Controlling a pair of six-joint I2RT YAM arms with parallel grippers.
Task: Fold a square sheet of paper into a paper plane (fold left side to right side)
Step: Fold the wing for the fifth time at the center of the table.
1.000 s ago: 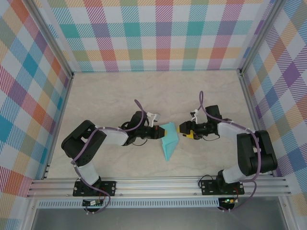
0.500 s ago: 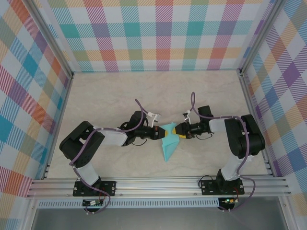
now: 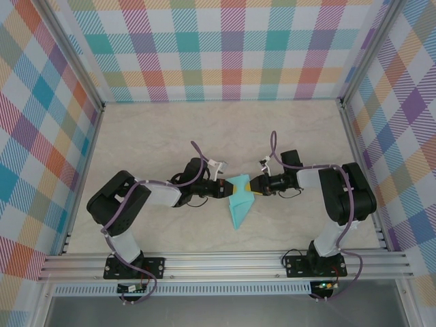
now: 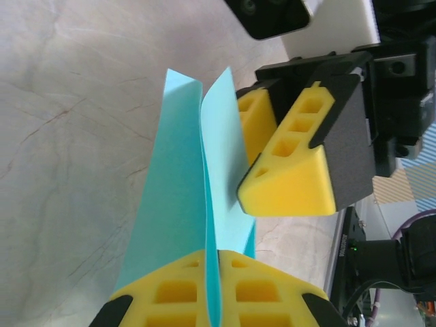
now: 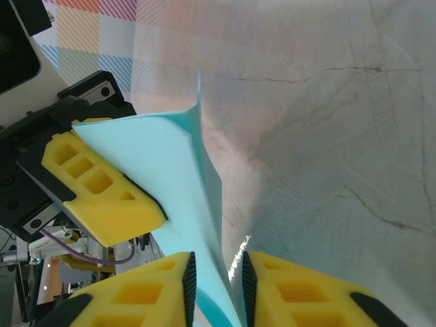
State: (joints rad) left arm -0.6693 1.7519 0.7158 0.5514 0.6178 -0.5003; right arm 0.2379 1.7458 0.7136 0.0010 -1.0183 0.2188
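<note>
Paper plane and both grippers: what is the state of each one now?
paper plane: folded along its centre crease, flaps standing up, between the grippers.
left gripper: shut on the paper plane.
right gripper: jaws narrow around one flap; whether it clamps, I cannot tell.

Bright, even light; soft faint shadows

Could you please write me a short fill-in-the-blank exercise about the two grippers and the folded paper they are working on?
1. In the top view, the paper plane lies ___ the two grippers.
2. The left gripper is ___ on the plane's centre fold.
3. The right gripper has ___ fingers, with a flap of the plane standing in the gap.

Missing words: between; shut; yellow.
</note>
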